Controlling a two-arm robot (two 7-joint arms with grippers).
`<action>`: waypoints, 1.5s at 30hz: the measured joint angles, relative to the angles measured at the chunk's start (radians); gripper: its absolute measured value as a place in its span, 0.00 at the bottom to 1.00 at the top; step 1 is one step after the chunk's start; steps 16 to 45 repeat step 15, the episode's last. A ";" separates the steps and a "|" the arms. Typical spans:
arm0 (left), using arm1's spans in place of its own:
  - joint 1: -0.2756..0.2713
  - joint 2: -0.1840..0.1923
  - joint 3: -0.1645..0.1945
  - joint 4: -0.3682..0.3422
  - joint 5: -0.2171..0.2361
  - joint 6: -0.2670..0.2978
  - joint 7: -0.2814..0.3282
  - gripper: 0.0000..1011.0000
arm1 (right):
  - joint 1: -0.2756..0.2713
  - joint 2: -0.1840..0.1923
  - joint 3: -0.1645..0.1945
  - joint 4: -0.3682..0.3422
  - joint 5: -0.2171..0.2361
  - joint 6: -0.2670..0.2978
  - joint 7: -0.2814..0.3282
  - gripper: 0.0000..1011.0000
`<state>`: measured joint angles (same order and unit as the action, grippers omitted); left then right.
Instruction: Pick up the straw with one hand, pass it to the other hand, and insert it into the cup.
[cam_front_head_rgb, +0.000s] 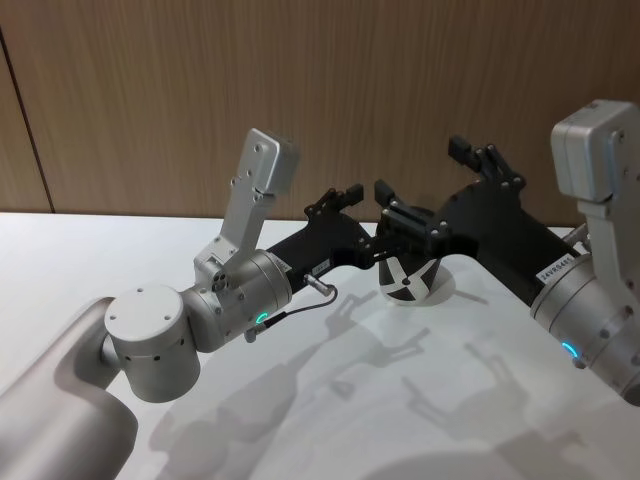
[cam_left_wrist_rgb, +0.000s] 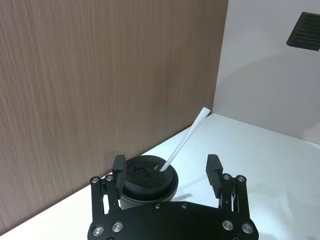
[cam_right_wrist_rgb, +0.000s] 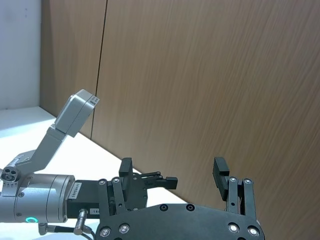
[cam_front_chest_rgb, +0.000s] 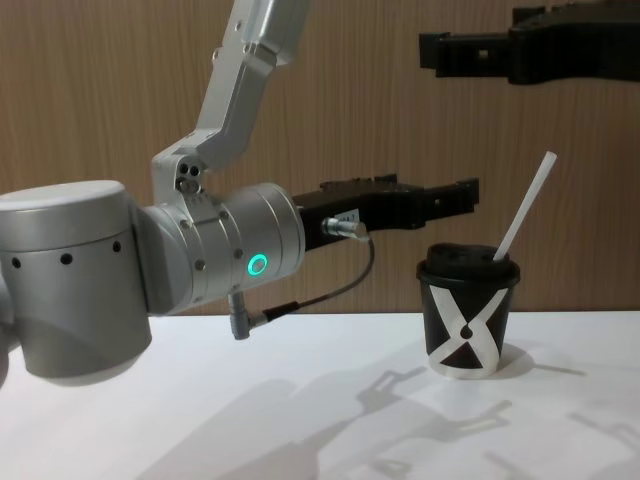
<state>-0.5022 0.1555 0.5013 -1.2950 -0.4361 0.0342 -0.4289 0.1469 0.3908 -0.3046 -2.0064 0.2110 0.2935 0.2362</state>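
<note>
Small black paper cup w/ plastic lid stands on flat white table, toward far edge, wood-panel wall behind. Thin white straw sits in lid, tilted to my right. My left gripper hangs near cup, slightly left, not touching. My right gripper is higher, well apart from the cup.

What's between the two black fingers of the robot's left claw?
Nothing sits between them. In the left wrist view the left gripper is open, with the cup and straw standing on the table just beyond its fingers.
</note>
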 joint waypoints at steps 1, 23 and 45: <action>0.000 0.000 0.000 0.000 0.000 0.000 0.000 0.99 | 0.000 0.000 0.000 0.000 0.000 0.000 0.000 0.99; 0.000 0.000 0.000 0.000 0.000 0.000 0.000 0.99 | 0.000 0.000 0.000 0.000 -0.001 0.000 0.000 0.99; 0.000 0.000 0.000 0.000 0.000 0.000 0.000 0.99 | 0.000 0.000 0.000 0.000 -0.001 0.000 0.000 0.99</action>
